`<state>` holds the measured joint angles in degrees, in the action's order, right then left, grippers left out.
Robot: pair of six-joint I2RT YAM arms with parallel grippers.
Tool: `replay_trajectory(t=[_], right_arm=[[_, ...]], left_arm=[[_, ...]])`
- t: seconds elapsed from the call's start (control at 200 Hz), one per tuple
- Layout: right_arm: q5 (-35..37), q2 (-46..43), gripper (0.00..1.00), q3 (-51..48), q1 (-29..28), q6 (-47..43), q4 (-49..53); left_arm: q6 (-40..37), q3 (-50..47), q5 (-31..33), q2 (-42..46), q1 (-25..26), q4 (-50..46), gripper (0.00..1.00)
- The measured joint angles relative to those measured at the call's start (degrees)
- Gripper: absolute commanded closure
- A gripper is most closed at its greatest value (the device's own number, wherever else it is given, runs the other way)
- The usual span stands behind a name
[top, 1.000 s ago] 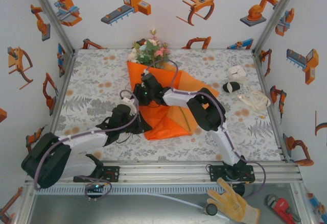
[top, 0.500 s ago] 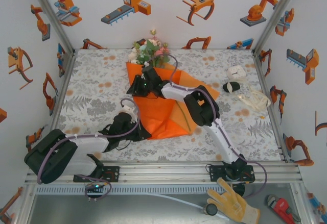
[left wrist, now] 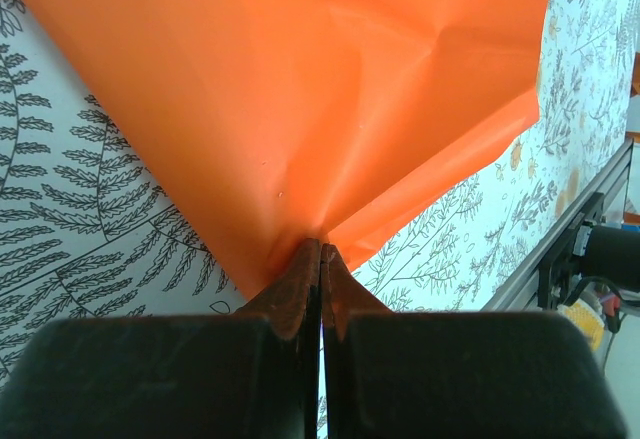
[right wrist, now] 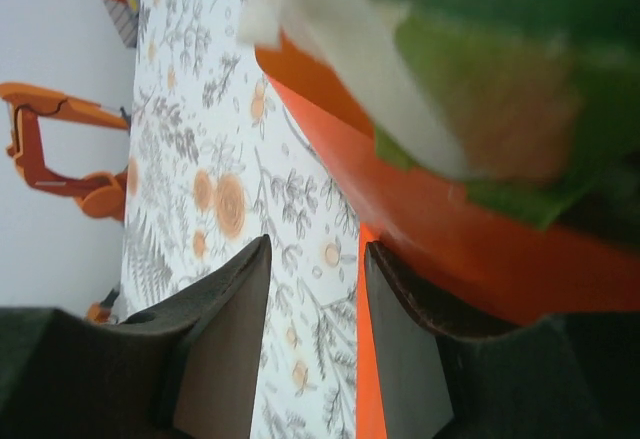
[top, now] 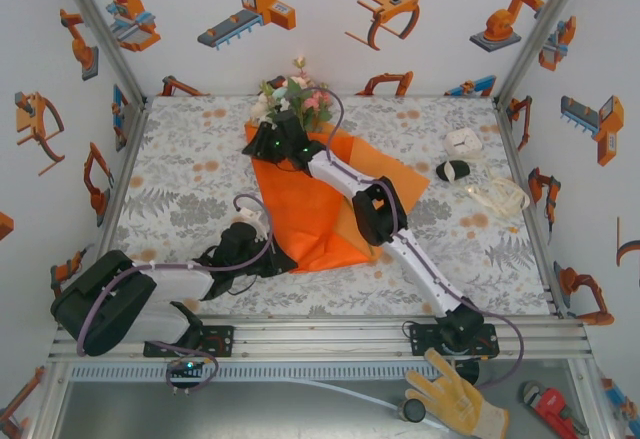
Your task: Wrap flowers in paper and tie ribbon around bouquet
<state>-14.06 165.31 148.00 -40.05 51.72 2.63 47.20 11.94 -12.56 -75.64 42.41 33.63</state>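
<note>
Pinching the near left corner of the paper [top: 305, 209], the left hand [top: 272, 257] lies low on the table [top: 180, 174]. Its two fingers [left wrist: 292, 289] are pressed together, with the orange sheet gathered into a peak between their tips. From that hand the paper spreads away and to the right, creased along a few folds and mostly flat on the table's leaf pattern. Its far end runs up under the flowers [top: 292, 99], whose pink, white and cream heads stick out past the sheet's far edge, towards the back wall.

The right arm stretches across the sheet from the near right. The right hand [top: 272, 142] is down at the paper's far left part, just on the near side of the blossoms. Its fingers [right wrist: 225, 349] stand apart, with bare table showing in the gap. The paper's edge runs along the inner face of one finger, and I cannot tell whether it touches. Just beyond that hand the leaves and a pale bloom are a blur, lying on the orange.

Well off to the right of the right hand, apart from the paper, the ribbon [top: 497, 197] lies in a loose cream tangle by the right wall. Just beyond it sit a black oval thing [top: 453, 170] and a small white box [top: 463, 141], both apart from the sheet.
</note>
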Motion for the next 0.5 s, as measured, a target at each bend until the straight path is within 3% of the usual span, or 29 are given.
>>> replay_trajectory(t=[0.26,0.36,0.501], right_arm=[[10.91,0.72,0.58,2.45,-0.13,-6.25,0.57],[10.88,0.9,0.6,2.91,-0.04,-6.78,0.55],[6.51,-2.23,0.6,-1.2,-0.04,-7.91,1.73]], left_arm=[[0.35,-0.07,0.39,-0.22,-0.02,0.48,0.94],[0.59,-0.07,0.61,-0.2,-0.02,0.48,0.93],[0.5,0.33,1.29,0.98,-0.07,-1.64,0.84]])
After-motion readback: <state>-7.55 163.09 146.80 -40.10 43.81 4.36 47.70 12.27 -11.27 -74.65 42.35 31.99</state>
